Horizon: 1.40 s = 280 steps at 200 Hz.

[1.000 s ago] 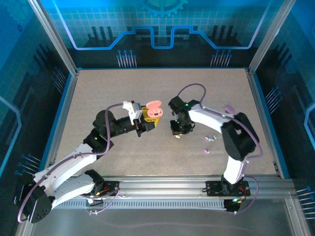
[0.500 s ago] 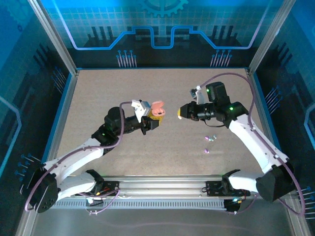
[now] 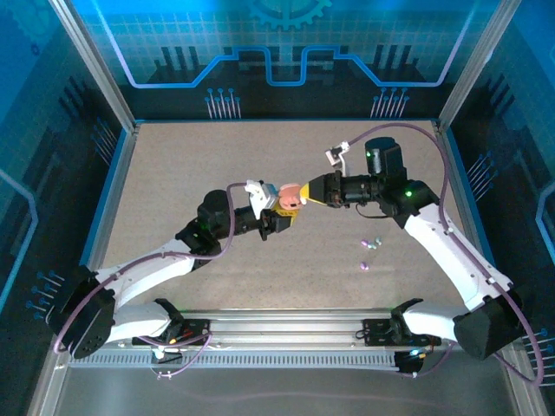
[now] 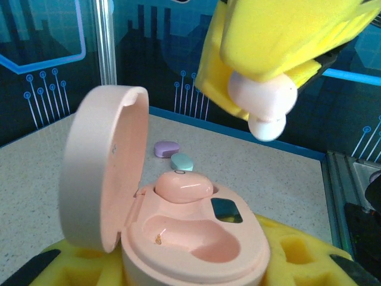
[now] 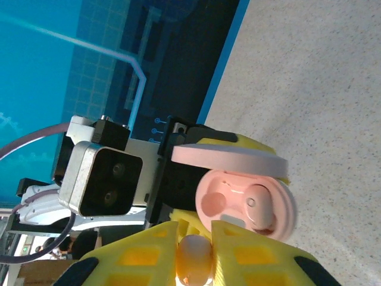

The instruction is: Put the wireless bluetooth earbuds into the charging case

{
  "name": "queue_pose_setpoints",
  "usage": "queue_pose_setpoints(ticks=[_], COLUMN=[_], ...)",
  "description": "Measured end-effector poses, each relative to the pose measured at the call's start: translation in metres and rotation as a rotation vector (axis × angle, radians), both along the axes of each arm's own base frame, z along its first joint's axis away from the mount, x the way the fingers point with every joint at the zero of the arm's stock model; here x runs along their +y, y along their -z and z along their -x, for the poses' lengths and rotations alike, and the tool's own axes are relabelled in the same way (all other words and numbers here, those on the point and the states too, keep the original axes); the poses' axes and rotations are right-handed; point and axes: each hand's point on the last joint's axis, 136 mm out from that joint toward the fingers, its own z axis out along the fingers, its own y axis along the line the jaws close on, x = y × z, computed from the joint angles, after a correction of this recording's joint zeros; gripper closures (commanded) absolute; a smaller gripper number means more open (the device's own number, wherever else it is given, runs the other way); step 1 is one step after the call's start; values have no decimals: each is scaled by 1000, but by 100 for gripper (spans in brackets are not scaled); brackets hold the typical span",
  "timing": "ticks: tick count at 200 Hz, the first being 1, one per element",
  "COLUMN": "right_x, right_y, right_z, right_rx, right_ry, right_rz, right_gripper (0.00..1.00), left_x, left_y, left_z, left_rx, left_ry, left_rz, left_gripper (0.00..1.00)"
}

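Both arms have closed the gap: the right gripper (image 3: 310, 196) has swung in to meet the left gripper (image 3: 279, 217), which is clamped on the open pink charging case (image 4: 253, 253), presenting its wells upward for loading. The right pads pinch a pink earbud (image 4: 262, 100) just above the empty well (image 4: 196, 235), beside the seated earbud (image 4: 183, 186).

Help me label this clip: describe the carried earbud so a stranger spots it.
Over the middle of the tan table, the right hand pinches a pale pink earbud between yellow pads, near the open pink case in the left hand. Unlike the purple and teal pieces lying on the table, it is held aloft.
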Motion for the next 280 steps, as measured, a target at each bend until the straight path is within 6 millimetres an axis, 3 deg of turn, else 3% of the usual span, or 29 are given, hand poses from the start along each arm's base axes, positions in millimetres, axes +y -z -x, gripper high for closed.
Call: queue_pose_setpoints(ticks=[85, 280], right_x=[26, 31], right_y=[-5, 6], right_z=[6, 2], right_rx=[-42, -88], right_ry=[-30, 9], right_rz=[63, 205], right_gripper=[79, 73], left_x=[-8, -7], left_y=[-11, -11], left_z=[6, 1], left_rx=[-85, -85], left_ry=[20, -13], left_rz=[12, 15], left_gripper=[73, 73])
